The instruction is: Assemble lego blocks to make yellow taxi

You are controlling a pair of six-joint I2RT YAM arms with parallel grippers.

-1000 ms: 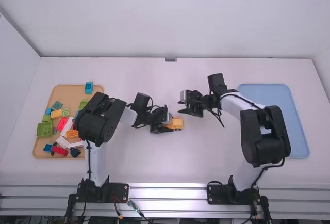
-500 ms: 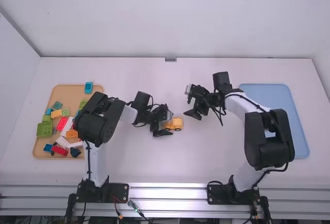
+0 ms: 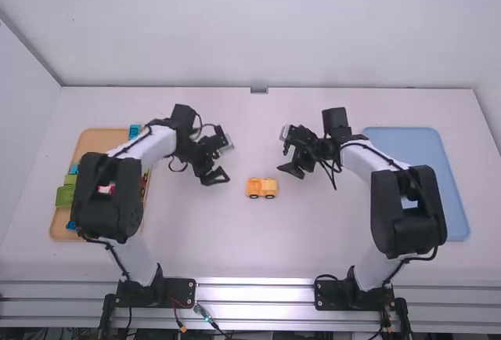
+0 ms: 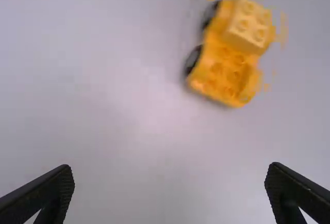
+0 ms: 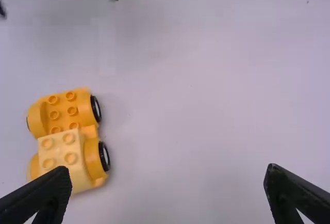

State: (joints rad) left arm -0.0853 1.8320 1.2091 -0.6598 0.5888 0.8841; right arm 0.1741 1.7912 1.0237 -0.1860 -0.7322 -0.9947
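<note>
Taxi (image 3: 261,188) sits, block (image 4: 251,21) on top, between left gripper (image 3: 226,161) and right gripper (image 3: 282,153), both jaws wide and empty; assembly seems done, so a grasp likely comes next.

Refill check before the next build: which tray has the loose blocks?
The tan tray, on the robot's left: green blocks show in it. The other is the blue tray, on the right.

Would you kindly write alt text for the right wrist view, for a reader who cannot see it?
A small orange toy car with black wheels, bearing a paler four-studded block, stands on the white table. The right arm's black jaws stand wide open, holding nothing.
</note>
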